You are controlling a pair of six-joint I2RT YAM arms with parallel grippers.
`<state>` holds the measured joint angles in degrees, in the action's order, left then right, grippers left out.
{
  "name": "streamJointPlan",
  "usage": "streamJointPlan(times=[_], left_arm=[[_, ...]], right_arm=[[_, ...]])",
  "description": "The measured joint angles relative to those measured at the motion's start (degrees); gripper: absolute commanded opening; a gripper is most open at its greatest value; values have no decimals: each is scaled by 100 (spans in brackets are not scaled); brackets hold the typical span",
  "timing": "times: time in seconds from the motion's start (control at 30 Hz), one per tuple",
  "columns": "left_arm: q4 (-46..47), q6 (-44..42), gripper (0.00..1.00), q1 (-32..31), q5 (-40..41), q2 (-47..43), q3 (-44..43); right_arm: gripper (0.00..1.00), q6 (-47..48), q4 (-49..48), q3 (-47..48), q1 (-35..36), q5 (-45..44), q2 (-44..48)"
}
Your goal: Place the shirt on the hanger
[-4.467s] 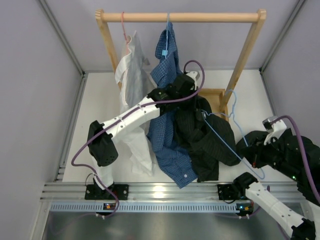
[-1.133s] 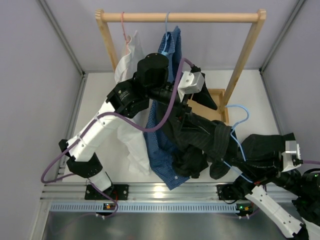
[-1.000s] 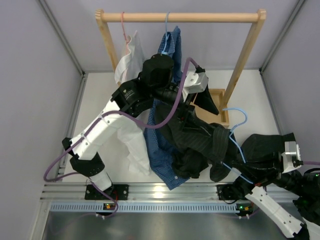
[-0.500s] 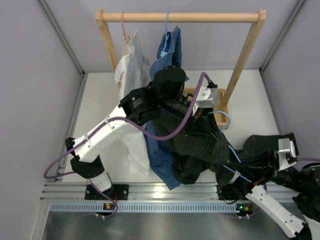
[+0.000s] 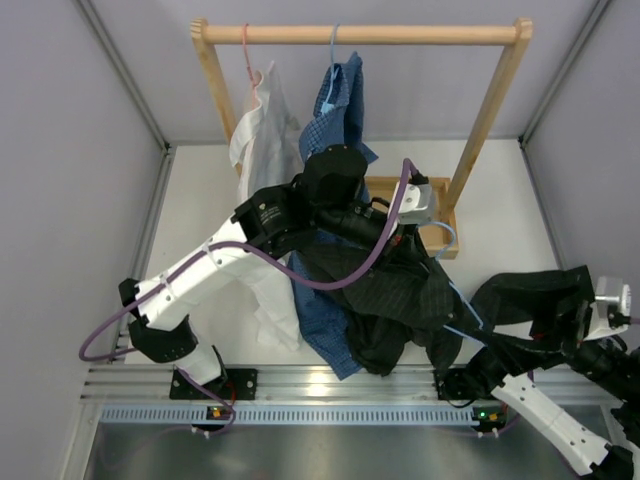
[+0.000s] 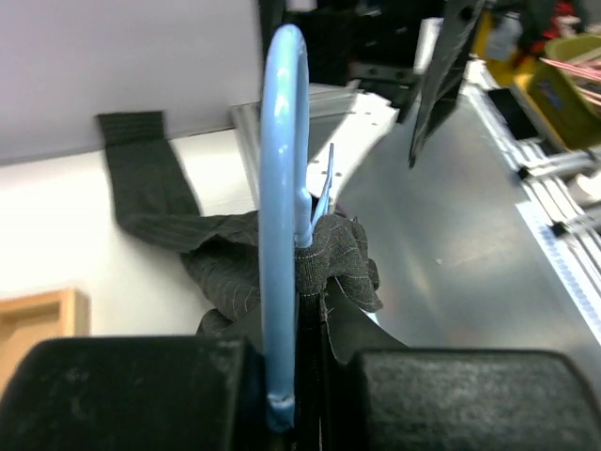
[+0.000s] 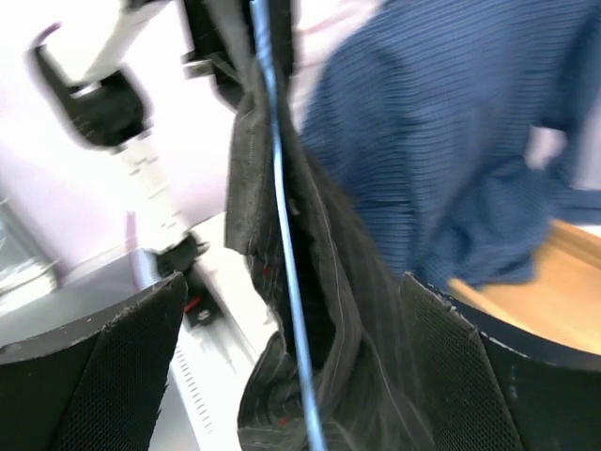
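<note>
The black pinstriped shirt (image 5: 392, 292) hangs bunched in mid-table from the light-blue wire hanger (image 5: 444, 237). My left gripper (image 5: 418, 213) reaches over from the left and is shut on the hanger's hook (image 6: 283, 178), with a fold of the shirt's (image 6: 333, 258) neck pinched beside the wire. One black sleeve (image 5: 530, 290) trails right toward my right gripper (image 7: 300, 376). That gripper is open, its fingers (image 7: 94, 362) standing wide on either side of the shirt (image 7: 376, 357) and the thin hanger wire (image 7: 286, 254) without touching them.
A wooden clothes rack (image 5: 360, 34) stands at the back, its base block (image 5: 440, 190) just behind my left gripper. On it hang a white shirt (image 5: 262, 135) and a blue checked shirt (image 5: 340, 95). A metal rail (image 5: 300, 385) runs along the near edge.
My left gripper has shut on the hanger's hook and risen. The right gripper has opened, let go of the shirt and hanger, and risen a little.
</note>
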<state>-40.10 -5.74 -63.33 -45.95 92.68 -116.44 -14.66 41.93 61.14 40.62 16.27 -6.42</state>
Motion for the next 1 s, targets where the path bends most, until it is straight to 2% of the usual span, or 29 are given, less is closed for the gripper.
streamJointPlan(times=[0.13,0.17,0.27,0.4,0.53,0.63,0.9,1.0], left_arm=[[98,282,0,-11,927,-186,142],[142,380,0,-11,1187,-269,214],[326,737,0,-11,1993,-511,446],[629,1176,0,-11,2789,-754,673],[957,1471,0,-11,3045,-831,872],[1200,1641,0,-11,3189,-831,1073],[1725,1858,0,-11,3410,-892,1672],[1853,1893,0,-11,3410,-935,1784]], right_arm=[[76,-140,774,494,15,-905,0],[69,-210,905,540,22,-1036,0],[60,-474,1305,525,42,-1375,17],[58,-1113,1427,96,70,-1650,149],[57,-1757,1174,-807,85,-1709,201],[42,-2201,933,-1290,94,-2149,205],[32,-3386,321,-2149,96,-2879,588],[20,-3593,275,-2293,96,-3010,588]])
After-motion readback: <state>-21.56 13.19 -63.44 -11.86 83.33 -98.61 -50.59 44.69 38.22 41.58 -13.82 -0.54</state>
